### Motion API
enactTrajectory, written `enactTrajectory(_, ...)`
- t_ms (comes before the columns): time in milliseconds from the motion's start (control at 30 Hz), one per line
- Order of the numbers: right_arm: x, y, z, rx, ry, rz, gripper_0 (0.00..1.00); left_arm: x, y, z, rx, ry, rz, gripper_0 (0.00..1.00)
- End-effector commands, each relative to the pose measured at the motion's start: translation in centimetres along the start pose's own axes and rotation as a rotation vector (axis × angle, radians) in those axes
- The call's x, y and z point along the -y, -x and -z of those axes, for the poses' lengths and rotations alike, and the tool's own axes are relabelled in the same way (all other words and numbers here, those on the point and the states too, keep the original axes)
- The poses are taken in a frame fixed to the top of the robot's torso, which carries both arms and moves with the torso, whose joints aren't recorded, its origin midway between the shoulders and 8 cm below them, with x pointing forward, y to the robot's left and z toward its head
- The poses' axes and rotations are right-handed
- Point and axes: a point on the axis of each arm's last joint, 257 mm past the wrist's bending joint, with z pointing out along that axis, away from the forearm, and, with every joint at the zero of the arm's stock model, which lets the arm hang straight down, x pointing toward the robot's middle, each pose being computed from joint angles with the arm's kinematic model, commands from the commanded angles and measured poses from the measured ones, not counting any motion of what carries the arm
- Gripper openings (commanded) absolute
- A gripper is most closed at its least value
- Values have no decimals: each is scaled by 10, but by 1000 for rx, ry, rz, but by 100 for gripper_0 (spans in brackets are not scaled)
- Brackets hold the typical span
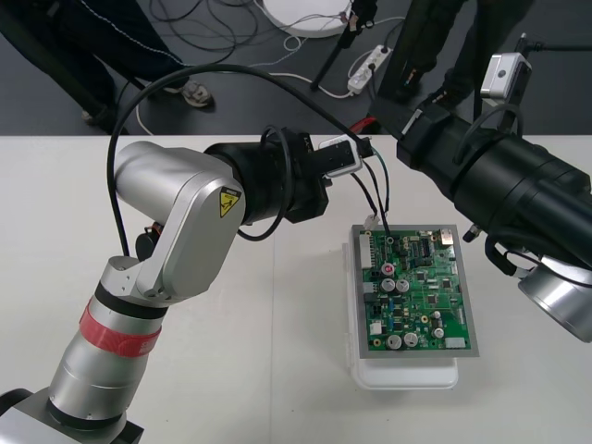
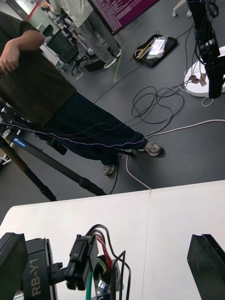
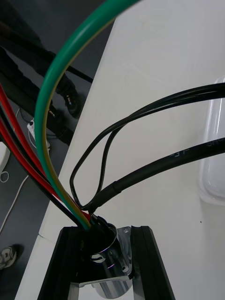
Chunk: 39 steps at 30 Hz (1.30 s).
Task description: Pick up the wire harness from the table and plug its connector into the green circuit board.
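The green circuit board (image 1: pixel 418 287) lies on its white base (image 1: pixel 407 375) right of the table's middle. Just above the board's far edge, my left gripper (image 1: pixel 366 154) is shut on the harness's round metal socket (image 3: pixel 111 262). The black fingers (image 3: pixel 65 253) clamp the socket's flange. Red, black and green wires (image 3: pixel 47 140) rise from the socket, and thin wires (image 1: pixel 381 199) hang down to the board's far left corner. I cannot tell whether the plug sits in the board. My right gripper (image 1: pixel 387 134) stands open close behind, facing the left gripper (image 2: pixel 77 265) and the socket (image 2: pixel 102 279).
The white base's rim (image 3: pixel 213 154) lies close to the held socket. The table's far edge runs just behind both grippers, with dark floor, cables and a tripod beyond. Bare table spreads left of the board and in front of it.
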Motion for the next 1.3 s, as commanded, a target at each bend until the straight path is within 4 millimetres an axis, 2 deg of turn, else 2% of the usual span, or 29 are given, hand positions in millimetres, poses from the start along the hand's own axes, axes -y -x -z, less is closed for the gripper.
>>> enactTrajectory(33, -4, 4, -3, 24, 5, 22, 100, -6, 24, 7, 52, 26, 80, 0)
enactTrajectory(767, -9, 1, -5, 43, 13, 11, 100, -6, 25, 7, 56, 28, 97, 0)
enactTrajectory(1300, 7, -10, 1, 7, -18, 39, 100, -5, 29, 7, 63, 27, 114, 0)
